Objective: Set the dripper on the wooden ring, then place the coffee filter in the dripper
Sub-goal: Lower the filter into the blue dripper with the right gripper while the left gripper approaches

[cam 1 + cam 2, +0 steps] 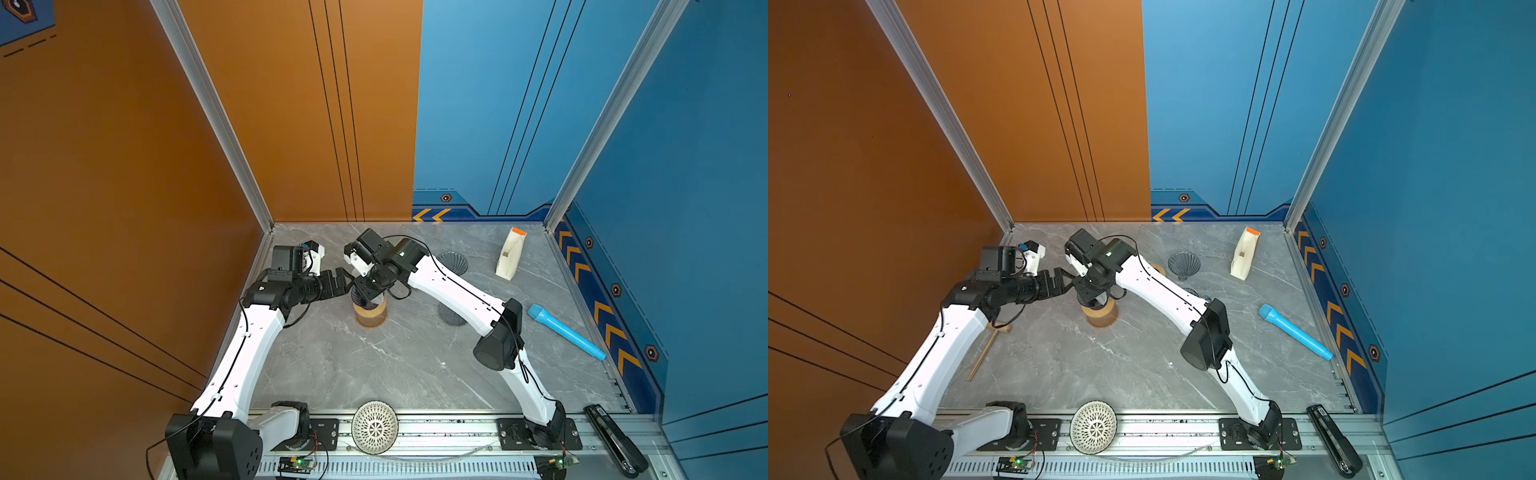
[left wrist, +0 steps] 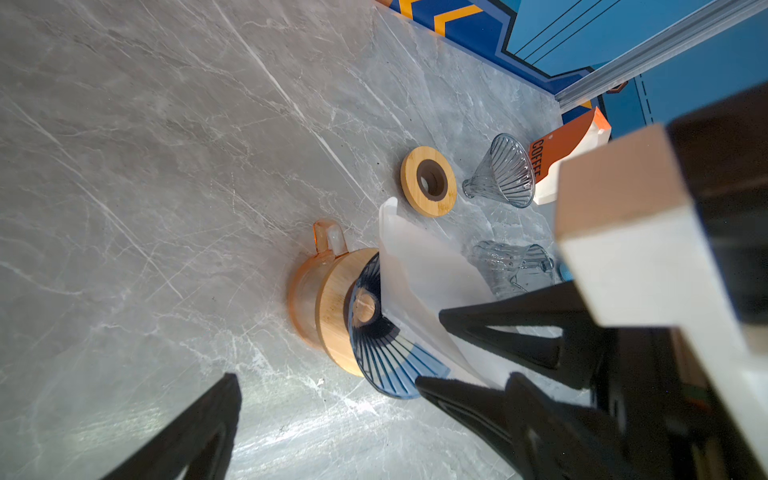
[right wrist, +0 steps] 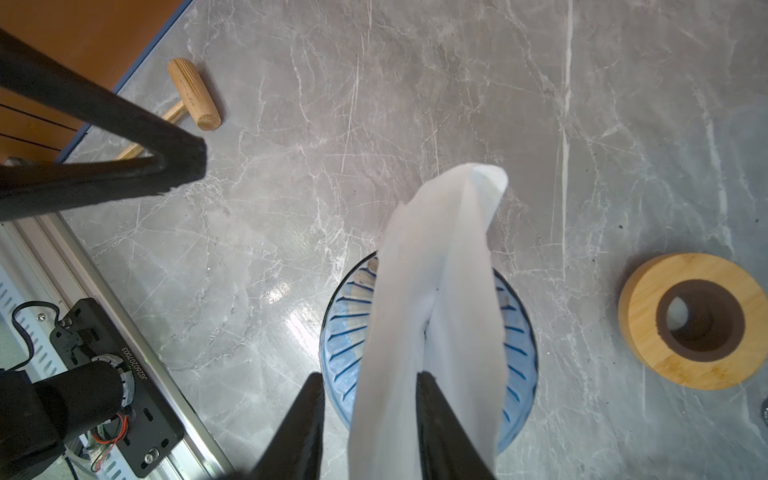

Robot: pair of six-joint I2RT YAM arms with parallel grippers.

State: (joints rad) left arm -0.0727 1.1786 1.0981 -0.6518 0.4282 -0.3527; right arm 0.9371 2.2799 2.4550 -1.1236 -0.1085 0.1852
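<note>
**Seating the filter: the right arm holds the line**

On the grey table point(image 1: 374, 365) both arms meet over the orange mug point(image 2: 303, 286). The blue ribbed dripper point(image 3: 345, 332) sits on the mug's wooden collar point(image 2: 332, 299).

The right gripper point(image 3: 368, 376) hangs straight above the dripper's mouth. Its jaws are parted, with a gap showing on one side, so it is not clamping the paper.

The white coffee filter point(image 3: 436, 249) runs up between those jaws, partly opened. Its lower part is in the cone and its long axis leans so that the far end pokes past the rim.

The left gripper point(image 1: 341, 281) waits just beside the dripper, spread wide and empty. The right is nearer, so I judge that pressing the paper down falls to it.
</note>
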